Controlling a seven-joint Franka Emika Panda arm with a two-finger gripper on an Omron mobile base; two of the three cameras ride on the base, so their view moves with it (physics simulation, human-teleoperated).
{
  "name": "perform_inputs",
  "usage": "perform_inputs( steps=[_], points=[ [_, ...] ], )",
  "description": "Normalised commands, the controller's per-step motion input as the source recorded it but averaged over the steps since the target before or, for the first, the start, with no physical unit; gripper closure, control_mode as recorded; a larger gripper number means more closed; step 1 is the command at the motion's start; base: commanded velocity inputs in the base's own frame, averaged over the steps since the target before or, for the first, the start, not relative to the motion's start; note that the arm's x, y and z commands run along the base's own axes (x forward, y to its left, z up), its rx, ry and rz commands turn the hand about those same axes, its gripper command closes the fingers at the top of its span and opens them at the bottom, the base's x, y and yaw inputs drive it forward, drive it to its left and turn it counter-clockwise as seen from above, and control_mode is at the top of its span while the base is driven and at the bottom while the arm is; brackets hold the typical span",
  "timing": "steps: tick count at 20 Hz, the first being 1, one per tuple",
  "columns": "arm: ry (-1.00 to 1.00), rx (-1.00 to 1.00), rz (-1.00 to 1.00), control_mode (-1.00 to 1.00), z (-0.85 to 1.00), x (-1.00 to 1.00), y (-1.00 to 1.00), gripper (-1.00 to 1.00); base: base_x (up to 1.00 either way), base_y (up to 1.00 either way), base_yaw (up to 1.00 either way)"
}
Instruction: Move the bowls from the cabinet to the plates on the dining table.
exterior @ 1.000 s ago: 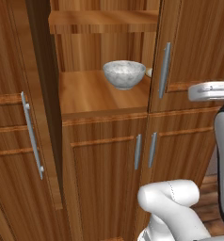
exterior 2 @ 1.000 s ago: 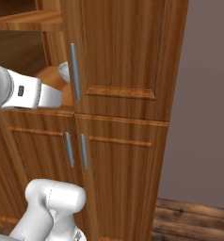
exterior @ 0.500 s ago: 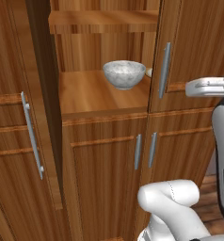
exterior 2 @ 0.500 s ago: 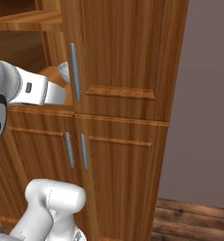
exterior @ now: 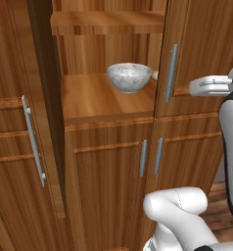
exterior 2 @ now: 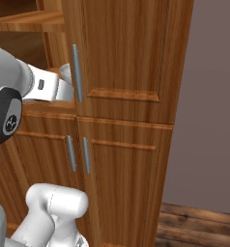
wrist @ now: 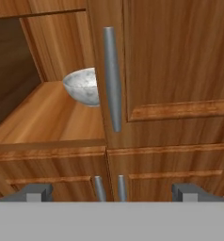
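Cabinet (exterior: 113,162): upper left door (exterior: 20,122) swung open, exposing a wooden shelf (exterior: 104,100); upper right door (exterior 2: 131,53) closed. Both lower doors closed, their two short grey handles side by side at the centre seam.

Marbled bowl (exterior: 129,77): grey-white, upright, seated on the shelf toward its rear right, near the edge of the closed right door. In the hand view the bowl (wrist: 84,86) is partly hidden behind that door's edge and its vertical bar handle (wrist: 112,77). A small pale object (exterior: 155,75) sits just beside the bowl's right side in the left base view, mostly hidden by the door — cannot tell what it is.

Gripper (wrist: 113,192): fingers spread wide apart, nothing between them. Fingertips (wrist: 37,192) appear at the bottom of the hand view, facing the cabinet front approx. at the level of the shelf edge, w/ the bar handle centred above the gap. No contact w/ door, handle or bowl.

Arm: forearm reaches in front of the closed right door in the left base view — in the right base view it lies across the shelf opening, left of the bar handle (exterior 2: 77,72).
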Motion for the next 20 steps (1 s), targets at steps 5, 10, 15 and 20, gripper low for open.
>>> perform_inputs(
  steps=[5, 10, 15, 20],
  points=[
    [0.0, 0.01, 0.04, -1.0, -0.04, 0.31, 0.0, -1.0, 0.0, 0.0, 0.0],
    [0.0, 0.0, 0.03, -1.0, -0.12, 0.38, 0.0, -1.0, 0.0, 0.0, 0.0],
    [0.0, 0.0, 0.03, -1.0, -0.16, 0.44, 0.0, -1.0, 0.0, 0.0, 0.0],
    [0.0, 0.0, 0.03, -1.0, -0.08, 0.45, 0.0, -1.0, 0.0, 0.0, 0.0]
  ],
)
